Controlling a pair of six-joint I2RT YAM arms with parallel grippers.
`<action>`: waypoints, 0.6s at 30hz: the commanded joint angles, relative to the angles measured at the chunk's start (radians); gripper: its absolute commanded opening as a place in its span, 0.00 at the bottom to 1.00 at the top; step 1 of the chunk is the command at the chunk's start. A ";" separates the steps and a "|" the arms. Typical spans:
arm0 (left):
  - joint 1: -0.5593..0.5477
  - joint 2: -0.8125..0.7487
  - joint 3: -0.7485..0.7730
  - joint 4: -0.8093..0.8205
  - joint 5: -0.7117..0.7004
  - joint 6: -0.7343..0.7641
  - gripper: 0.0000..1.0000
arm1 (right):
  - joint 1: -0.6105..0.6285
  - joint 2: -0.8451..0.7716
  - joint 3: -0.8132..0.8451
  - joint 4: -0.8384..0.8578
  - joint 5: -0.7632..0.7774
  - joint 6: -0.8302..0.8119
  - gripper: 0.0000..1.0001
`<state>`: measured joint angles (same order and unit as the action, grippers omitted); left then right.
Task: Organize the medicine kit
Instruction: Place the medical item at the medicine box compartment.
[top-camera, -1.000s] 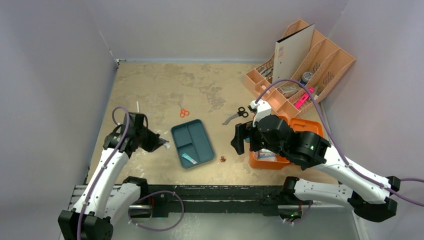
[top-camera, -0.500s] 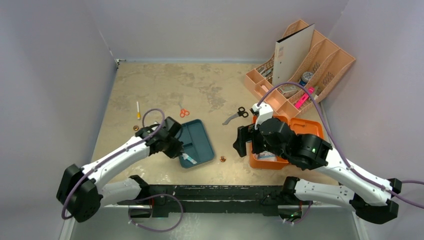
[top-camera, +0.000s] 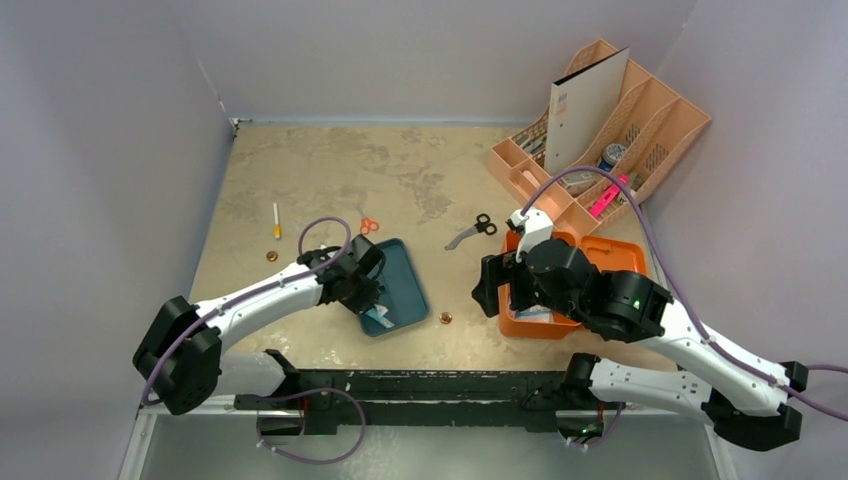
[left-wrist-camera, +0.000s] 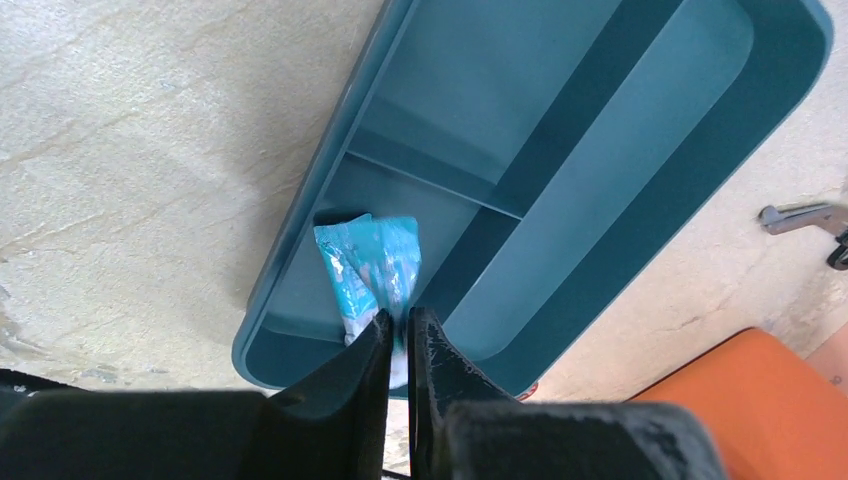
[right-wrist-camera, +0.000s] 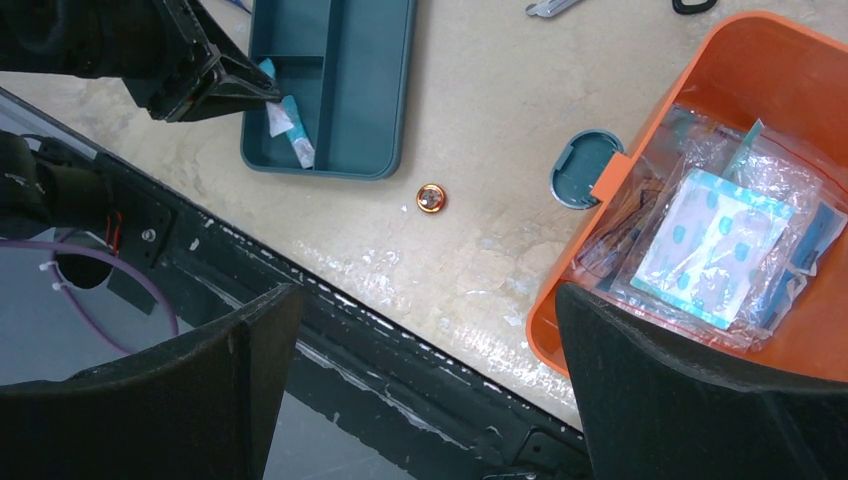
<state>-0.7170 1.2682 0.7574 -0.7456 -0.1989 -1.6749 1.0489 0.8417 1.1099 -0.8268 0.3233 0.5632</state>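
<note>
Medicine kit (top-camera: 535, 328) sits lower right of top view, lid open, prob. so its pouches can be reached. Left gripper (left-wrist-camera: 397, 320) nearly closed, pinching end of 1 teal packet (left-wrist-camera: 375, 260) in small compartment of tray (left-wrist-camera: 700, 210), likely for sorting. Right gripper (right-wrist-camera: 425, 295) wide, empty, btwn kit & tray. 1 kit, 1 tray.

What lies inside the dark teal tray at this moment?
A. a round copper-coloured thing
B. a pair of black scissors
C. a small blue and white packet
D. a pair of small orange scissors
C: the small blue and white packet lies in a corner compartment of the teal tray, a second one between the jaws of the left gripper; the orange scissors and the copper thing lie outside it.
</note>
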 joint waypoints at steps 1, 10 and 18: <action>-0.025 0.021 0.024 0.018 -0.019 -0.066 0.11 | 0.002 0.003 0.006 0.006 0.008 -0.003 0.99; -0.040 0.028 0.103 -0.113 -0.061 -0.079 0.32 | 0.003 0.026 0.024 0.003 0.010 -0.008 0.99; -0.027 -0.021 0.239 0.004 -0.164 0.425 0.49 | 0.003 0.062 0.019 0.023 0.014 0.030 0.99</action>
<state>-0.7490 1.2934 0.9039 -0.8406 -0.2955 -1.5864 1.0492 0.8730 1.1103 -0.8238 0.3222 0.5655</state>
